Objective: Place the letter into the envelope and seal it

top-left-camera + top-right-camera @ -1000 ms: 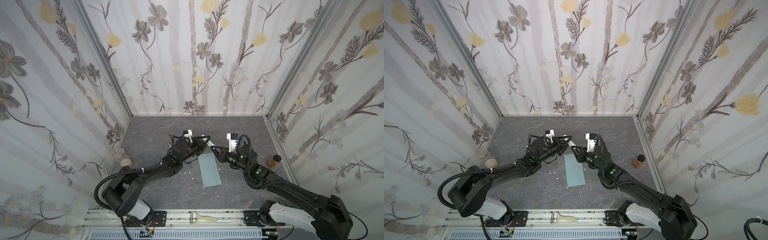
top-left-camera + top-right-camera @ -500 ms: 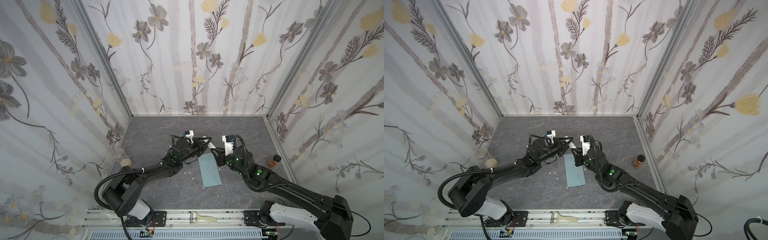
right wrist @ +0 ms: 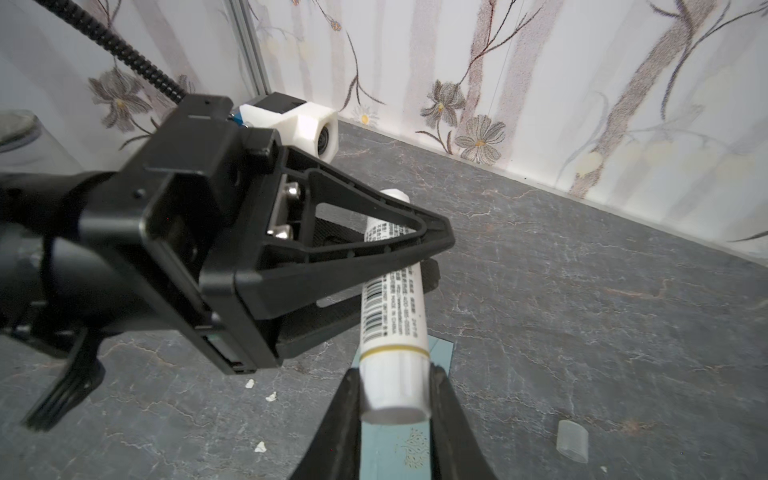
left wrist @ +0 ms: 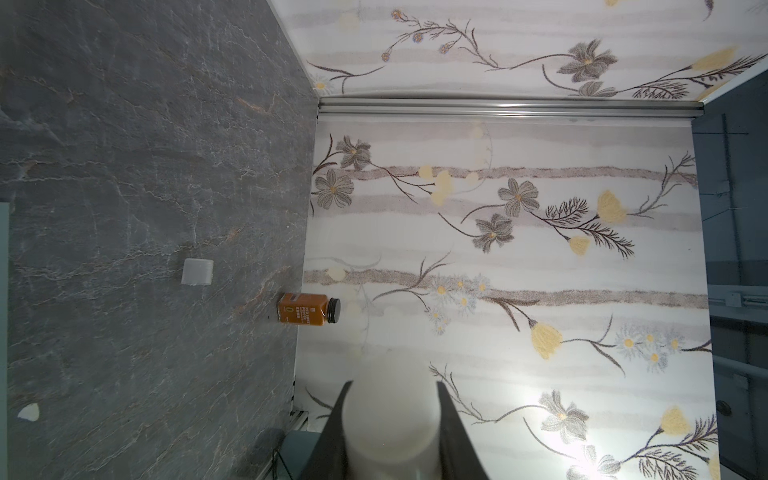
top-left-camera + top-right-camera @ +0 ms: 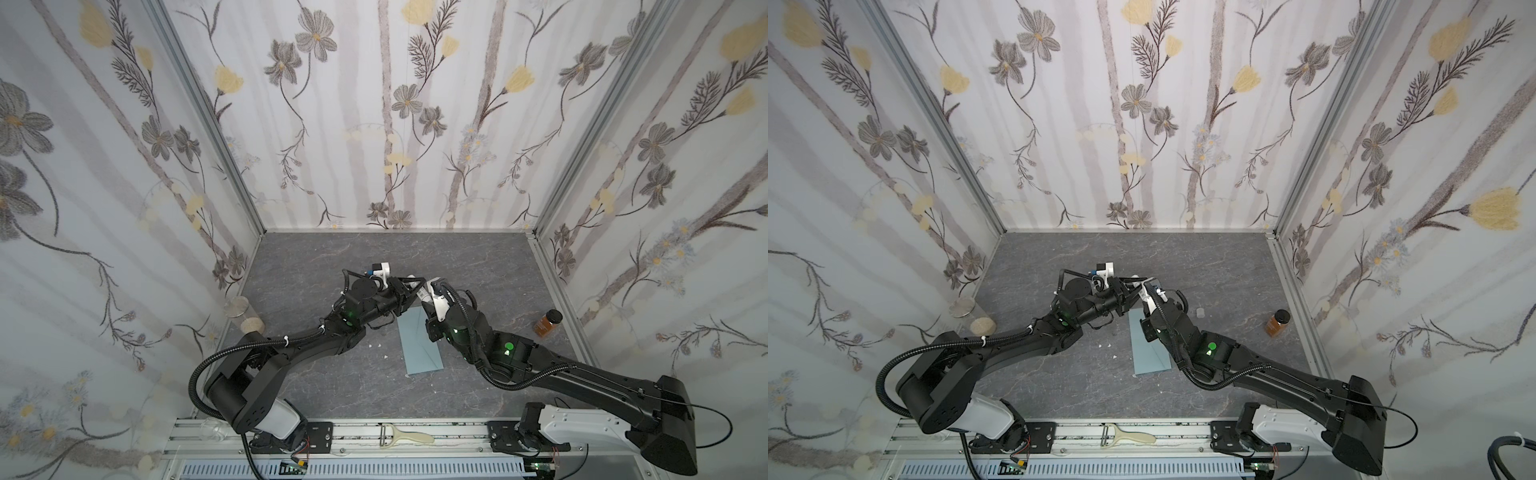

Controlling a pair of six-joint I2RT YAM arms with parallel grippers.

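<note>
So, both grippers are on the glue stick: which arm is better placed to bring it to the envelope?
Right, likely. The right gripper holds one end of the glue stick directly above the envelope; the left gripper clamps the far part, over bare table.

Black arms [image 5: 316, 349], white bases [image 5: 282, 419], green LEDs [image 5: 508, 345], triangular-framed left gripper [image 3: 432, 257].

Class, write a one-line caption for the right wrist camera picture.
The left gripper and right gripper both grip a white glue stick above the blue envelope.
</note>
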